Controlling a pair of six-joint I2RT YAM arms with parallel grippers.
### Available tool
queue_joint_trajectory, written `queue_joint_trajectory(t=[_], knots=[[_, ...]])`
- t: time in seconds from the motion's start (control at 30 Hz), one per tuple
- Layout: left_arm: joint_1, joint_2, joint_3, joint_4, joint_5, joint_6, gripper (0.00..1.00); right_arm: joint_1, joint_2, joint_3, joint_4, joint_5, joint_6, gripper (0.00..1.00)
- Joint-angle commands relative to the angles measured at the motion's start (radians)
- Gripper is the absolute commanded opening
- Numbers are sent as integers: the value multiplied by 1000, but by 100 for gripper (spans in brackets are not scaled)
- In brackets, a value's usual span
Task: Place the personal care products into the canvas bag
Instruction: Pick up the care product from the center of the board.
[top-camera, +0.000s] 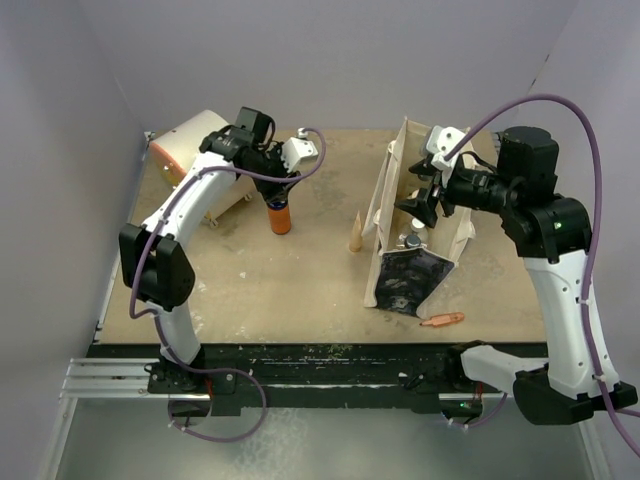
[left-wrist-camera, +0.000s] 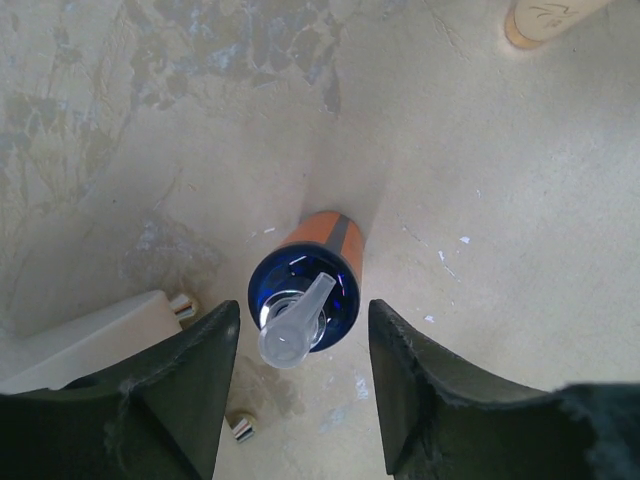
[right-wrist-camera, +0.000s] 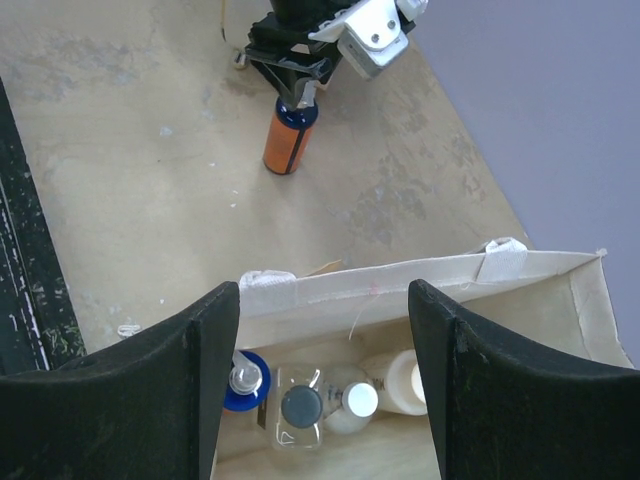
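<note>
An orange bottle (top-camera: 280, 216) with a blue cap and a clear pump nozzle (left-wrist-camera: 303, 300) stands upright on the table. My left gripper (left-wrist-camera: 304, 312) is open right above it, one finger on each side of the cap, with small gaps showing. The canvas bag (top-camera: 412, 262) stands open at the right, its rim (right-wrist-camera: 400, 280) under my right gripper (right-wrist-camera: 325, 295), which is open and empty. Inside the bag are a blue-capped bottle (right-wrist-camera: 243, 385), a clear bottle with a black cap (right-wrist-camera: 301, 406), a silver bottle with a white cap (right-wrist-camera: 359, 400) and a cream-white bottle (right-wrist-camera: 405, 380).
A tan wooden cone (top-camera: 355, 234) stands between the bottle and the bag. An orange pen-like stick (top-camera: 441, 320) lies in front of the bag. A cream drum with an orange face (top-camera: 188, 150) lies at the back left, close behind my left arm.
</note>
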Motion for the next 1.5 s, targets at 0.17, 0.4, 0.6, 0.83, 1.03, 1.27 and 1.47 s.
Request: queue_joint_trajectory(t=[0.17, 0.4, 0.6, 0.83, 1.03, 1.27, 1.47], knots=[[5, 25, 72, -14, -6, 26, 46, -7, -13, -7, 4, -33, 10, 71], [5, 50, 97, -35, -33, 30, 49, -9, -14, -10, 4, -33, 11, 71], [6, 51, 96, -33, -24, 31, 42, -11, -16, -15, 3, -36, 9, 71], [4, 50, 94, -52, -2, 64, 17, -11, -19, -22, 4, -30, 10, 71], [1, -21, 63, -25, 24, 90, 0, -18, -22, -12, 4, -28, 19, 71], [-64, -126, 86, -15, -29, 32, 0, -36, -26, -11, 7, -16, 33, 71], [-161, -181, 164, -60, -108, -32, 0, -59, -42, -24, 15, 34, 49, 72]])
